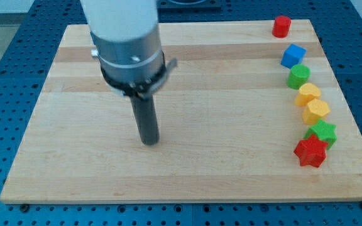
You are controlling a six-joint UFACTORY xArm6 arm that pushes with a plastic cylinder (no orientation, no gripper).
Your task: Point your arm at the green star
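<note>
Seven blocks: all strung down the bench's [187,169] right edge
My tip [149,142]: mid-left, well apart from them
Green star [323,132]: low right, touching the red star [310,152]
Claw: none here, just a rod

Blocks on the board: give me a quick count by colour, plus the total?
Red: 2, the red cylinder and the red star.
Blue: 1, the blue cube.
Green: 2, the green cylinder and the green star.
Yellow: 2, one yellow block and another yellow block.
Total: 7.

Red star [310,152], yellow blocks [315,110], blue cube [293,56], wooden board [219,163].
</note>
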